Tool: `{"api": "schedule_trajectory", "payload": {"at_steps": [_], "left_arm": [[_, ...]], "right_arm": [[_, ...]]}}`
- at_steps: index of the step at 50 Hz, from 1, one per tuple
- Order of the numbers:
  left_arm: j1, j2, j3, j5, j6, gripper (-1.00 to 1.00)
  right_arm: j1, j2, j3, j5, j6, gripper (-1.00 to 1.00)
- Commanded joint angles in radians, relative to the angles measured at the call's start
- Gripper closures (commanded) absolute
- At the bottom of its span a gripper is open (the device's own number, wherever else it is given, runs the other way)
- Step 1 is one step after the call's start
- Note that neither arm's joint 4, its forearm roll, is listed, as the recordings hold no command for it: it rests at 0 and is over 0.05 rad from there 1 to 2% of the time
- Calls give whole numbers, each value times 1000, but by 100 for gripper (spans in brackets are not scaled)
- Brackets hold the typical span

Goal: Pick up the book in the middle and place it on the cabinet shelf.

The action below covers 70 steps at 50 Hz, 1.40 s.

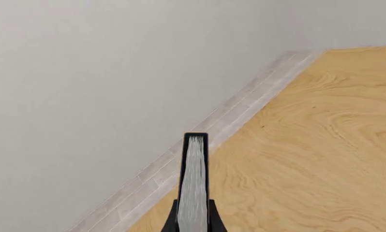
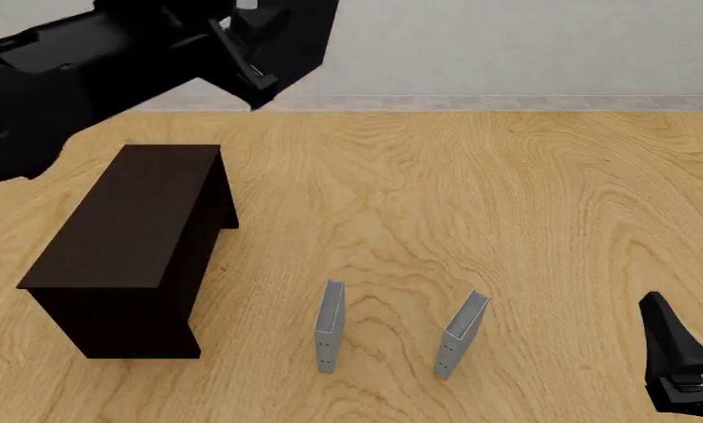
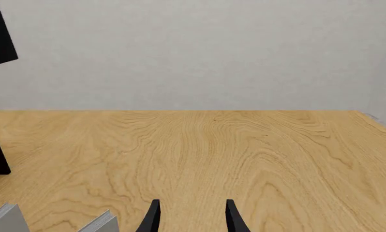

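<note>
Black-covered and thick, the book [image 1: 194, 186] sits clamped between the left gripper [image 1: 194, 220] fingers, its white page edges facing the left wrist camera and its dark covers framing them on either side. In that view the book stands out over the wooden table [image 1: 322, 159] near the pale strip where the table meets the grey wall [image 1: 102, 87]. In the front view the left arm [image 2: 81, 66] reaches in high from the upper left, and the black shape at its end [image 2: 284, 40] hangs in the air above the table's far edge, beyond and above the cabinet shelf [image 2: 140, 220]; book and gripper merge into one dark mass there, so their outlines cannot be told apart. The cabinet shelf, long, low and dark brown, stands on the left part of the table with its flat top bare. Two thin grey books stand upright on the near part of the table, the left grey book [image 2: 329, 326] and the right grey book [image 2: 462, 334], near each other but apart, with a gap between them. The right gripper [image 3: 191, 217] hangs low at the near right corner, its fingers spread apart with nothing between them, well apart from the grey books.
</note>
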Motion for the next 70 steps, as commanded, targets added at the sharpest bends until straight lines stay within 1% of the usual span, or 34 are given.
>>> {"api": "schedule_trajectory", "payload": {"at_steps": [1,2,7,8,9,11,13,16,18,24,28,29,31,32,33,35,36,37,39,40,41,44,46,49,50,51,52,53,57,61,64,67,68,70], "left_arm": [[18,-83,65,-79,116,100],[25,-82,56,-68,106,100],[40,-102,109,-130,167,100],[39,-103,97,-109,147,100],[41,-103,103,-109,157,100],[53,-105,164,-183,245,100],[59,-112,149,-159,205,100],[68,-115,207,-216,281,100],[71,-121,214,-220,270,100],[95,-141,250,-251,292,100],[119,-141,292,-328,352,100],[117,-148,283,-311,332,100],[121,-150,317,-360,376,100],[116,-152,314,-341,367,100],[124,-142,323,-364,398,100],[119,-151,317,-352,379,100],[122,-152,318,-357,385,100],[128,-144,342,-403,424,100],[128,-146,337,-391,411,100],[131,-138,357,-427,448,100],[130,-140,353,-417,438,100],[133,-123,383,-461,490,100],[139,-120,389,-480,491,100],[136,-99,431,-545,555,100],[136,-99,431,-545,555,100],[140,-109,415,-516,520,100],[140,-109,415,-515,520,100],[142,-98,428,-540,545,100],[167,-78,416,-543,526,100],[187,-43,430,-600,553,100],[192,-29,427,-602,553,100],[194,9,456,-662,601,100],[199,7,451,-665,584,100],[198,16,458,-674,593,100]], "right_arm": [[0,1,0,0,0,-100],[0,0,0,0,0,-100],[0,0,0,0,0,-100],[0,0,0,0,0,-100],[0,0,0,0,0,-100],[0,0,0,0,0,-100],[0,0,0,0,0,-100],[0,0,0,0,0,-100],[0,1,0,0,0,-100],[0,0,0,0,0,-100],[0,0,0,0,0,-100],[0,0,0,0,0,-100],[0,0,0,0,0,-100],[0,0,0,0,0,-100],[0,0,0,0,0,-100],[0,0,0,0,0,-100],[0,0,0,0,0,-100],[0,0,0,0,0,-100],[0,0,0,0,0,-100],[0,0,0,0,0,-100],[0,0,0,0,0,-100],[0,0,0,0,0,-100],[0,0,0,0,0,-100],[0,0,0,0,0,-100],[0,0,0,0,0,-100],[0,0,0,0,0,-100],[0,0,0,0,0,-100],[0,0,0,0,0,-100],[0,0,0,0,0,-100],[0,0,0,0,0,-100],[0,0,0,0,0,-100],[0,0,0,0,0,-100],[0,0,0,0,0,-100],[0,0,0,0,0,-100]]}}
